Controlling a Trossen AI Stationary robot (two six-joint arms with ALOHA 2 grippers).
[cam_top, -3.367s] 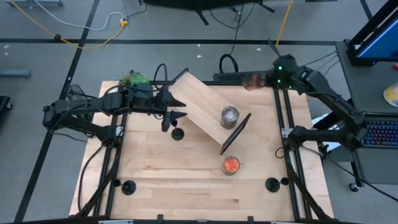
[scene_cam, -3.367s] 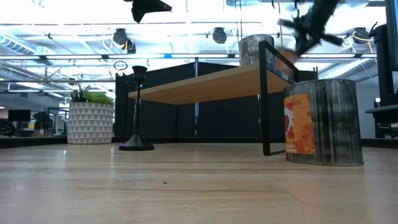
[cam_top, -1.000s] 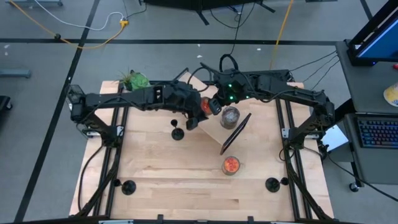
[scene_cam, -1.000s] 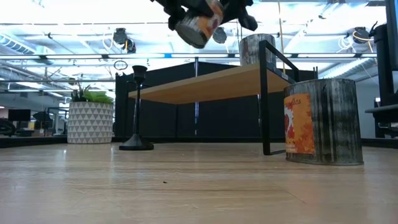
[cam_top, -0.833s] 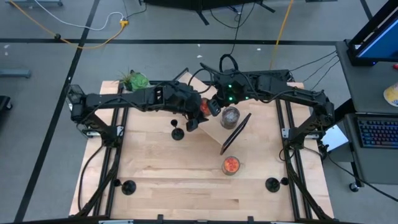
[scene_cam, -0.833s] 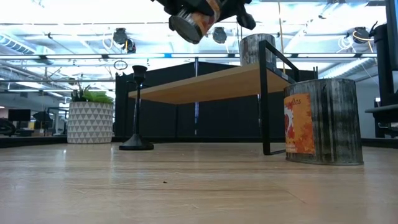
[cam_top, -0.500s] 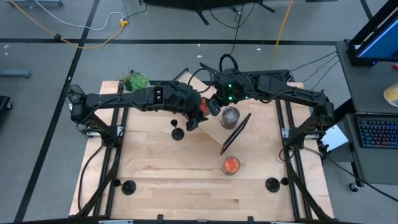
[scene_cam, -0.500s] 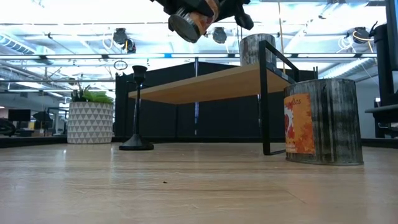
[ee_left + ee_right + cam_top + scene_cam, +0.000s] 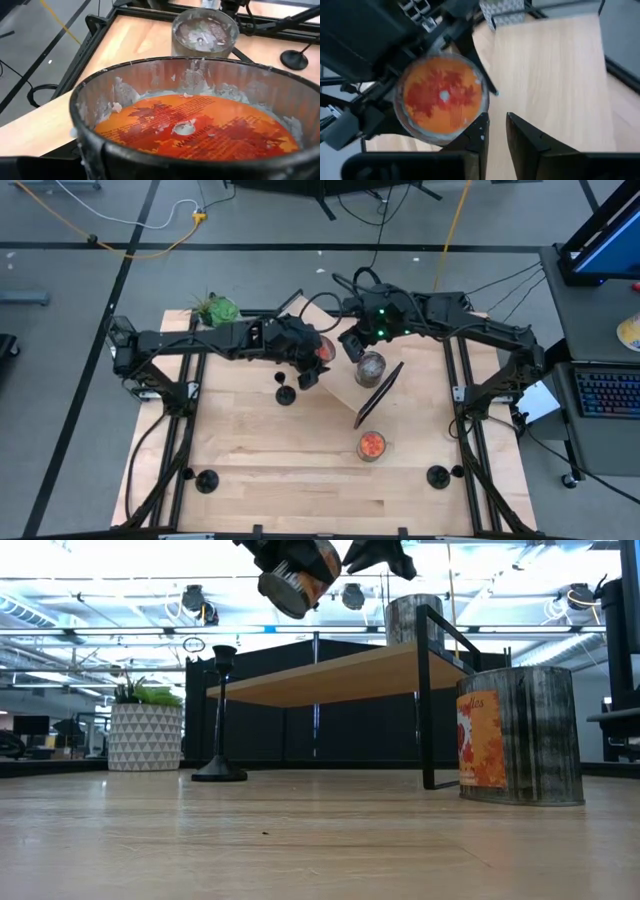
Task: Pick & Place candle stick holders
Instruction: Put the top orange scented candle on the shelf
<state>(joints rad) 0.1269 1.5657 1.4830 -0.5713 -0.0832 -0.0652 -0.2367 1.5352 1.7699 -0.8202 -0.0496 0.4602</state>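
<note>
Left tool well above candlestick holder

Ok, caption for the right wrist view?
Left pincer holds an orange candle tin above the wooden shelf.

A raised shelf crosses the table's far middle, bearing a candle tin at its right end. Another tin stands on the table near the shelf's right leg. A candlestick holder stands just left of the shelf, and a potted plant occupies the far-left corner.
</note>
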